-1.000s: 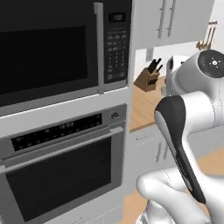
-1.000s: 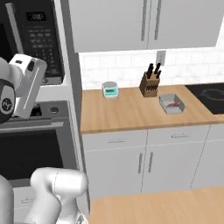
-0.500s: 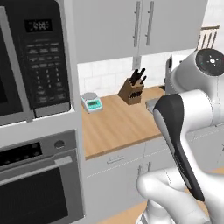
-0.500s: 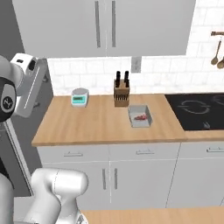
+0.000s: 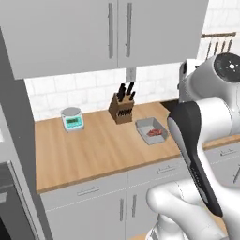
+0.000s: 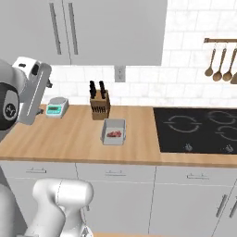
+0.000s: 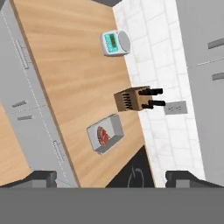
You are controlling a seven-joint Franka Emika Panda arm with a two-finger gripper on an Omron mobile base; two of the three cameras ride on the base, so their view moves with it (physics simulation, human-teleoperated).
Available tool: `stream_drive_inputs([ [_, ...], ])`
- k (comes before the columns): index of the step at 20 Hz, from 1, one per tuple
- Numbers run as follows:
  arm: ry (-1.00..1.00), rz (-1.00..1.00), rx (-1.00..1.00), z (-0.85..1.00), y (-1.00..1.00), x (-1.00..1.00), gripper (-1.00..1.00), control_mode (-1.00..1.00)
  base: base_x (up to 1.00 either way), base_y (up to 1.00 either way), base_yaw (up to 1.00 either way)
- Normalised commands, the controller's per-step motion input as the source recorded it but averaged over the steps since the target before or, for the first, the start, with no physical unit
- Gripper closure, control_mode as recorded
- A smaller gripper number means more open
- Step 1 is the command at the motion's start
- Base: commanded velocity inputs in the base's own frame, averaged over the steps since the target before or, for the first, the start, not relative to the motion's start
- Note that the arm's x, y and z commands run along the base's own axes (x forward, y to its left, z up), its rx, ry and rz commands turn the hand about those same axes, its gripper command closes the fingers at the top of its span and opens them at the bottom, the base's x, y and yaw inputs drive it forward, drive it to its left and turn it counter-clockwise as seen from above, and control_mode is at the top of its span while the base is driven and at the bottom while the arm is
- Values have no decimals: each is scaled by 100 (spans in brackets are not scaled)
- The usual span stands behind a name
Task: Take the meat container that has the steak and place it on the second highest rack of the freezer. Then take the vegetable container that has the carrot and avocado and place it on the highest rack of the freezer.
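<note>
- Our gripper (image 7: 109,177) hangs high in front of the counter (image 5: 93,150) with its fingers spread wide and nothing between them.
- We see the steak (image 6: 114,134) lying in a small grey tray (image 6: 114,131) on the wood, just in front of the knife block (image 6: 99,105) and beside the black cooktop (image 6: 199,129).
- We judge the step in hand is the approach for the first pick, not yet begun.
- We should come down over one tray wall, one finger inside and one outside, clear of the meat.
- We should keep away from the knife block while descending; the kitchen scale (image 5: 72,119) sits well apart and is no worry.
</note>
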Motion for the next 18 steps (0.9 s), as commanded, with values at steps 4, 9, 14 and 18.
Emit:
stream_drive_inputs([
  [4,0,0,0,0,0,0,-100,100,60,-32,12],
  [9,0,0,0,0,0,0,-100,100,26,-23,11],
  [14,0,0,0,0,0,0,-100,100,34,-33,11],
  [18,3,6,6,-13,-17,8,-100,-100,11,-18,6],
])
